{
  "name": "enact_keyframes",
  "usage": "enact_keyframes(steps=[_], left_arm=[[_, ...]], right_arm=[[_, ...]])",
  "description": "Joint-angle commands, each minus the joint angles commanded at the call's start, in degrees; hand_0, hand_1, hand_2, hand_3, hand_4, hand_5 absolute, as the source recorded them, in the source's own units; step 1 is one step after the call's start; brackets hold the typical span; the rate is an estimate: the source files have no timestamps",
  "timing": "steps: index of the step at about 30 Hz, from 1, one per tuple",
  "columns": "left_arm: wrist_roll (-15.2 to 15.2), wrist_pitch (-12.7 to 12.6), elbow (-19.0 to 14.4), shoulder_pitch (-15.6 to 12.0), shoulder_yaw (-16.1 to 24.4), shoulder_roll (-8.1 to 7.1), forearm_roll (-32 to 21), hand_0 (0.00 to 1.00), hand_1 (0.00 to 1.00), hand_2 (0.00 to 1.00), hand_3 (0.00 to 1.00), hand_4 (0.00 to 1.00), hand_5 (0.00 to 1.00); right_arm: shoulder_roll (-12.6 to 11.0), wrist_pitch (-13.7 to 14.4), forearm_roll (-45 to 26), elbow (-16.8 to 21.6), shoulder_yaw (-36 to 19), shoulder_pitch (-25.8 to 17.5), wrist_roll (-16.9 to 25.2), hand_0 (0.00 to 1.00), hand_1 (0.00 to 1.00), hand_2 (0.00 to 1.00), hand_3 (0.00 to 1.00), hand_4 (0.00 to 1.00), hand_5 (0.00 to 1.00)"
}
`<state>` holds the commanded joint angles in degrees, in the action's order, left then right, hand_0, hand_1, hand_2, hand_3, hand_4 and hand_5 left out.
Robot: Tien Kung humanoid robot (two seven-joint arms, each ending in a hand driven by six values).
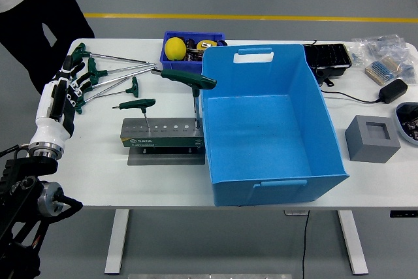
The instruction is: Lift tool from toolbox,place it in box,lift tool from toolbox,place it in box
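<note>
Reaching in from the left edge, your robot's left hand (67,89) hangs over the white table (98,181) near its left end, fingers loosely extended and clasping nothing. You can see its fingertips close to the green handles of several T-handle wrenches (108,73) that lie loose on the tabletop, their steel shafts fanning toward the right; whether the fingers touch any handle cannot be told. Your right arm does not appear.

Near the middle of the table, the grey tool holder (163,135) sits on a flat plate, its top showing a row of holes. Two T-handle wrenches stand upright in it: a small one (138,106) at the left end and a larger one (189,80) at the right end, its green handle tilted and reaching close to the rim of the big blue box (274,181). That box sits just right of the holder and you can see nothing inside it.

Behind the box, a small blue bin (176,63) holds a yellow ball (174,48). On the right side of the table you have a grey foam block (372,138), a black power adapter (393,90) with its cable, and clear bags (385,53). A person in dark trousers (39,24) stands at the far left corner.
</note>
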<state>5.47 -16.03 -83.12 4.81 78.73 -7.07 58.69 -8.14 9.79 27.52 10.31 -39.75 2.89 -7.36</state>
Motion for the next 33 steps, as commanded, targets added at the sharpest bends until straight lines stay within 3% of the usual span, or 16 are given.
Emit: enact_keyframes(steps=[26,30,33], left_arm=[[0.3,-0.3,-0.1,0.0,0.3,0.10,1.4,0.845,0.854,0.910,0.829,0.998,0.845],[0.5,-0.6,-0.4,0.1,0.5,-0.04,3.6,0.849,0.856,0.914,0.830,0.998,0.836],[0.8,-1.0,-1.1,0.7,0.7,-0.55,9.2,0.849,0.856,0.914,0.830,0.998,0.836]], right_arm=[[0.0,0.1,0.1,0.0,-0.1,0.1,0.0,0.717,0.671,0.763,0.718,0.906,0.873],[0.0,0.1,0.2,0.0,-0.2,0.0,0.0,0.717,0.671,0.763,0.717,0.905,0.871],[0.0,0.1,0.1,0.0,-0.1,0.0,0.0,0.717,0.671,0.763,0.717,0.905,0.871]])
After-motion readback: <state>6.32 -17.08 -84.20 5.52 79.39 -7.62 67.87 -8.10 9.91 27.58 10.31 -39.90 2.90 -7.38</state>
